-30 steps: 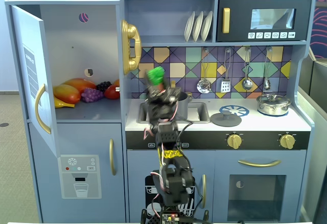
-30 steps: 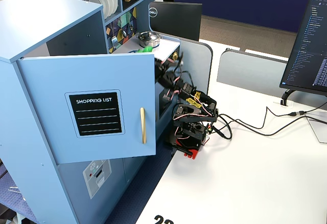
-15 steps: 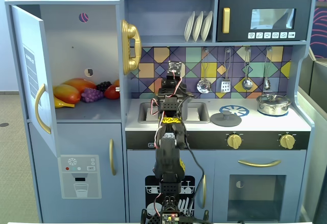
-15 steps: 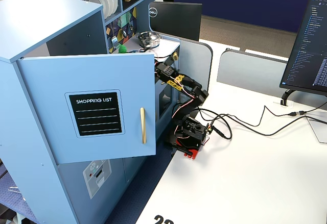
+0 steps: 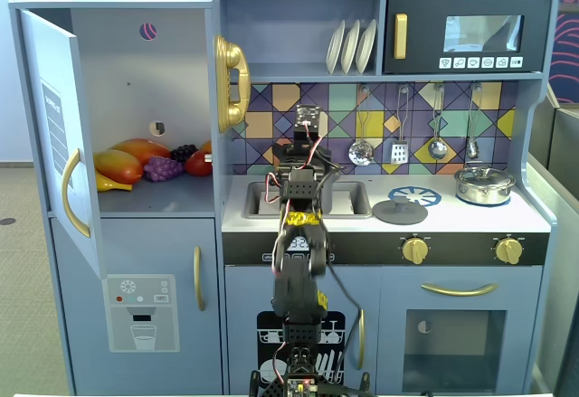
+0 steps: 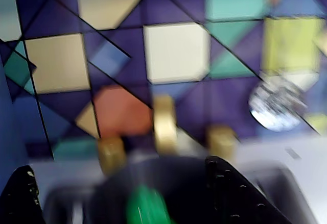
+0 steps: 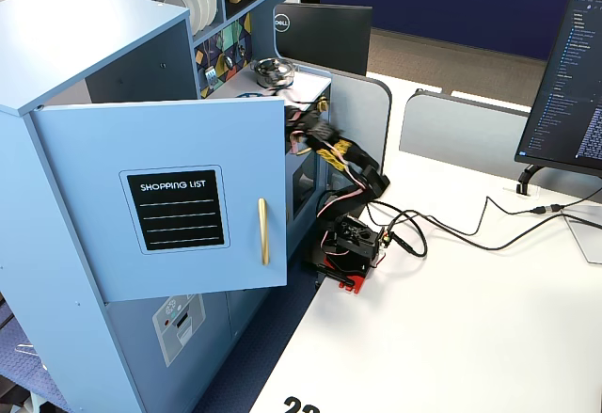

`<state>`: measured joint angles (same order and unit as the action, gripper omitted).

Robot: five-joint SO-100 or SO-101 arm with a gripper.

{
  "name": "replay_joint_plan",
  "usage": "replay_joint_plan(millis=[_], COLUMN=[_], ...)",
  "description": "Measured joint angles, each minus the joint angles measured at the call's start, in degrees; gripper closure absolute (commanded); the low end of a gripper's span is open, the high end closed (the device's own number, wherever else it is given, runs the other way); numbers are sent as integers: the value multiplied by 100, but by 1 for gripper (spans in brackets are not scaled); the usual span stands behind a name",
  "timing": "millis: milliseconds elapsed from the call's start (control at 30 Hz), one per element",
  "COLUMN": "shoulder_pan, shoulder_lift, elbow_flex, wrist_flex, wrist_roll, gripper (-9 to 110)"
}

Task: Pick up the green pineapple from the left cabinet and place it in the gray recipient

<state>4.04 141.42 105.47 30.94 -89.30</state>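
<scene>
reaches over the sink (image 5: pixel 357 200), arm (image 5: pixel 298 270) stretched up from the table. gripper (image 6: pixel 122 193) spread open in the blurred wrist view, dark fingers (image 6: pixel 235 193) well apart. green pineapple (image 6: pixel 148 208) lying between them, down inside the gray pot (image 6: pixel 97 203) in the sink. left cabinet (image 5: pixel 145 80) open, with other toy fruit (image 5: pixel 136 162) on its shelf.

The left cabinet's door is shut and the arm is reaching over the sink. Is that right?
Not quite. The left cabinet has its door swung wide open, which both fixed views show, with toy fruit visible on its shelf. The arm is indeed reaching over the sink.
</scene>
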Motion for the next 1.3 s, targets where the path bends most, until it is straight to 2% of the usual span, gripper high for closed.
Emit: replay_joint_plan(millis=[200, 300, 400, 633, 733, 900, 1100, 1300], shoulder_pan=[-44, -114, -167, -352, -352, -475, -510, -510], shoulder_lift=[2355, 3155, 3401, 3085, 3041, 3252, 3920, 4104], elbow_flex=[976, 1872, 3076, 5748, 6407, 6680, 6636, 6653], wrist_flex=[3560, 4509, 4562, 3041, 2892, 3533, 4632, 4658], wrist_roll=[-431, -501, -448, -290, -185, 193, 79, 141], gripper=[76, 80, 82, 87, 92, 98, 96, 96])
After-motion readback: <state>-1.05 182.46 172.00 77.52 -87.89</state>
